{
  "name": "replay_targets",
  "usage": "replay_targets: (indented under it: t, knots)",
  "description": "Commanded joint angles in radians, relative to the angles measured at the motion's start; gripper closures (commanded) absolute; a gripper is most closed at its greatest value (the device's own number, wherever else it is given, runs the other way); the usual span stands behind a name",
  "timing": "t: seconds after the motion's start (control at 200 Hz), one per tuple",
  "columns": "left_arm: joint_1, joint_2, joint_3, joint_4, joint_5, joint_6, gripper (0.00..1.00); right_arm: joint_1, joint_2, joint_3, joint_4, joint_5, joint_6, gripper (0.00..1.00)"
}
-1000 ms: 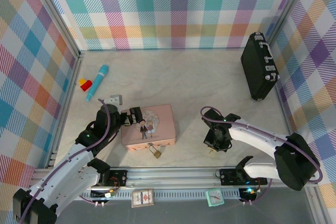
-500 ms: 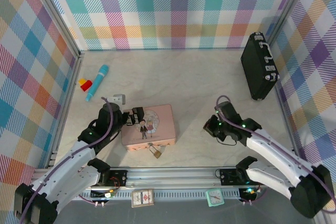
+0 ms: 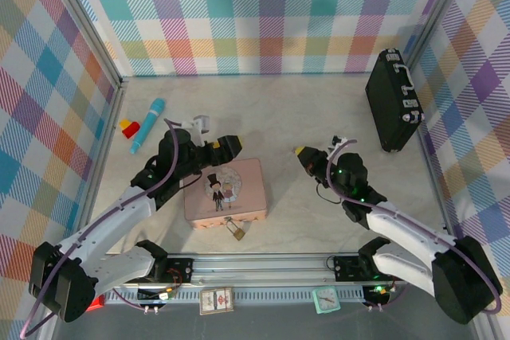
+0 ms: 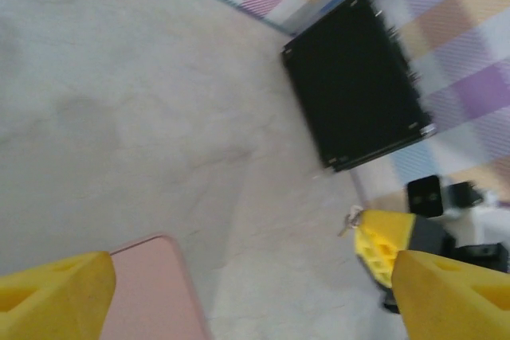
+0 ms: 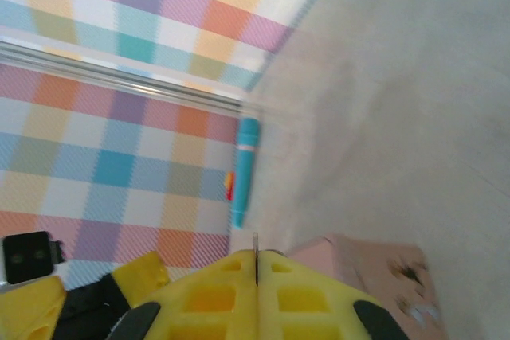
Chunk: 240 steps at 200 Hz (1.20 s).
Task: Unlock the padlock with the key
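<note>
A pale marbled table [image 3: 279, 117] boxed in by pastel plaid walls [image 3: 263, 13]. At the near rail lie a printed card [image 3: 216, 300], its lettering too small to read, and a small teal clock [image 3: 325, 300]. Just beyond, the padlock [image 3: 237, 230] lies flat, long axis running near to far, with the shackle pointing away at the near edge of the pink tin [image 3: 239, 181], whose lid shows a drawn couple. The left gripper [image 4: 255, 296] hovers over the tin's far edge, jaws spread and empty. The right gripper [image 5: 256, 276], well right of the padlock, is clamped on the key [image 5: 256, 248], a thin sliver jutting straight from the fingertips. A black case [image 3: 393, 101] stands at far right.
</note>
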Motion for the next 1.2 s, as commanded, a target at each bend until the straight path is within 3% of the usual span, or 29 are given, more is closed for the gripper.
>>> replay_targets:
  t: [0.0, 0.205, 0.495, 1.195]
  knots:
    - [-0.019, 0.006, 0.000, 0.176, 0.050, -0.159, 0.15, 0.020, 0.058, 0.007, 0.333, 0.030, 0.019, 1.00]
    - [-0.071, 0.050, -0.033, 0.395, 0.039, -0.283, 0.24, 0.057, 0.162, 0.025, 0.496, 0.052, 0.068, 1.00]
    - [-0.142, 0.180, 0.012, 0.520, 0.039, -0.328, 0.38, 0.119, 0.295, 0.095, 0.635, 0.062, 0.171, 1.00]
    - [-0.171, 0.241, 0.043, 0.551, 0.043, -0.328, 0.60, 0.173, 0.357, 0.123, 0.664, 0.074, 0.218, 1.00]
